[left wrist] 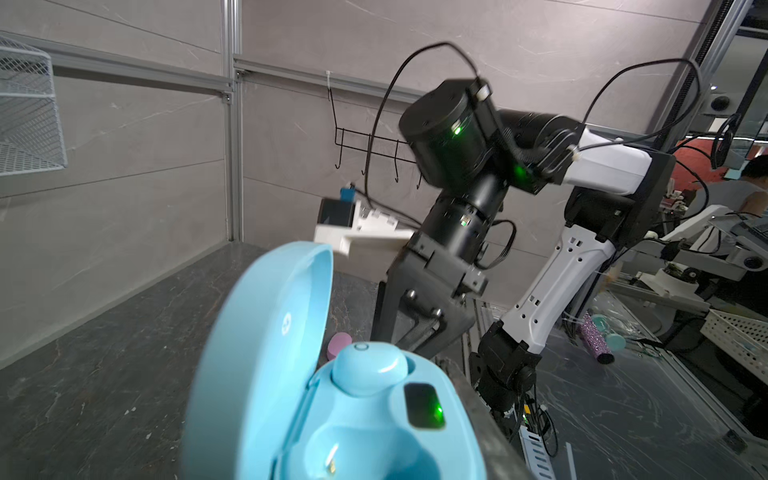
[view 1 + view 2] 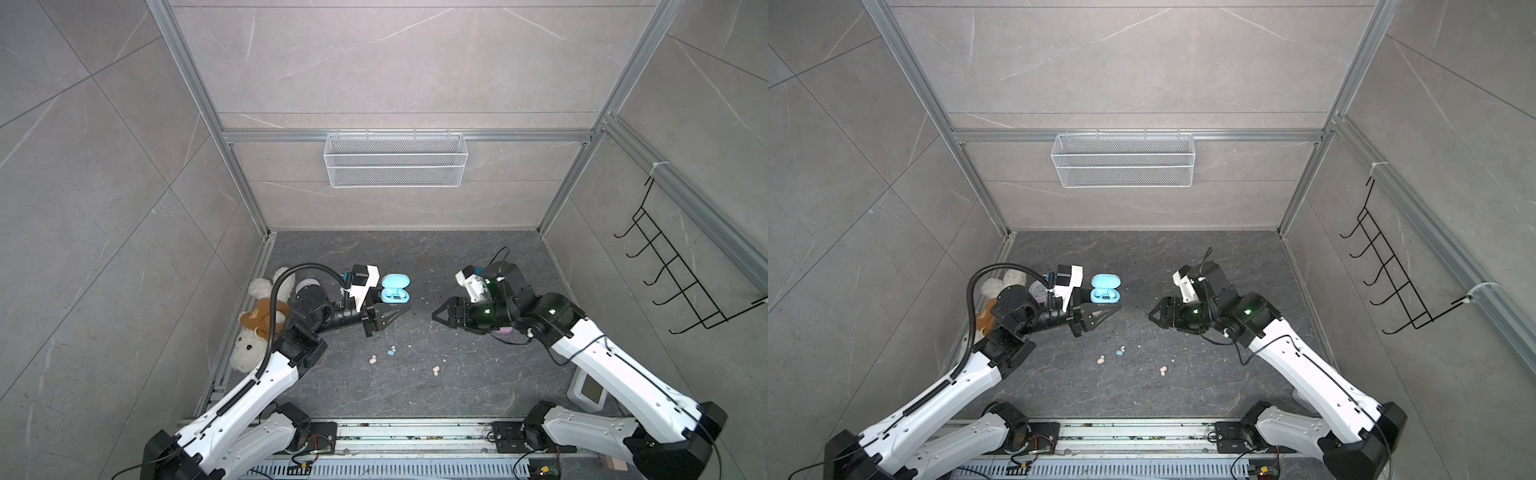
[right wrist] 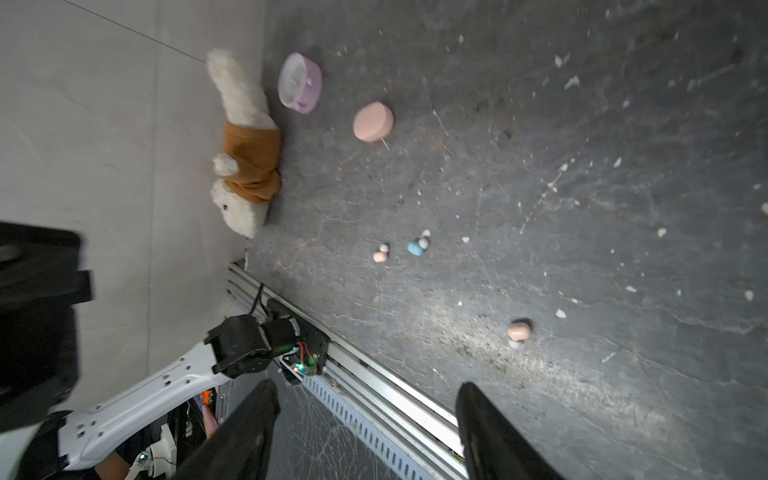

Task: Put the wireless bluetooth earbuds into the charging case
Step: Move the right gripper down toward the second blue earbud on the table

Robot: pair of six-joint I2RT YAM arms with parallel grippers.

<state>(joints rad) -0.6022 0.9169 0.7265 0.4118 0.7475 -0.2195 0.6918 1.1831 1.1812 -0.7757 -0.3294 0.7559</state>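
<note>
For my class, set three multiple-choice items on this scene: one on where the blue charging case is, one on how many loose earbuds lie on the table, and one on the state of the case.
1. Where is the blue charging case?
A. in the jaws of the left gripper
B. in the wire basket
C. lying flat on the table

2. How many loose earbuds show on the table in both top views?
A. one
B. three
C. six

3. What state is the case in?
A. lid shut
B. lid open, one bud seated
C. lid open, both slots filled

Key:
1 A: the case fills the left wrist view, right at that gripper.
2 B: two pink and one blue lie there.
3 B: a blue bud sits in one slot, and the other slot is bare.
</note>
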